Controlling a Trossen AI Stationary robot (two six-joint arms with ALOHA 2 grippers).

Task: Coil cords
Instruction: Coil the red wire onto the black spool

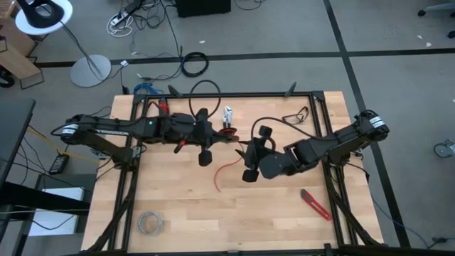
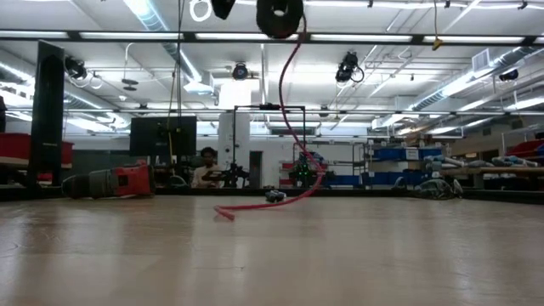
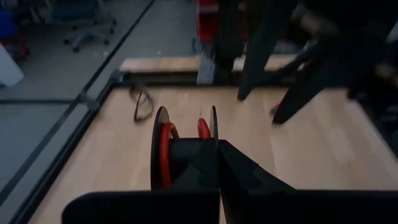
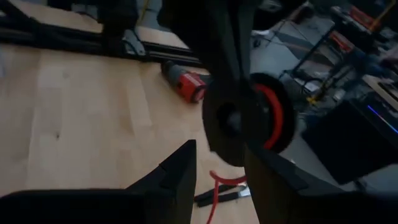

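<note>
Winding is under way: the left gripper (image 3: 214, 163), pressed together on a black spool (image 3: 163, 149), holds it beside the spread right gripper (image 1: 254, 153), below which the red cord (image 1: 226, 171) trails loose, needing feeding onto it

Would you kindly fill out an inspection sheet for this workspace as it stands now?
Surface: pale wooden table in a dark frame.
Job's things: red wire partly wound on a black spool, its loose end trailing on the table.
Clutter: red-handled tool, grey wire coil, glasses, red power tool.
Grippers: left gripper shut on the spool; right gripper open beside the spool.
Cables: black cable loop at the far edge; more on the floor.
Surroundings: floor lamp; a person far off.
</note>
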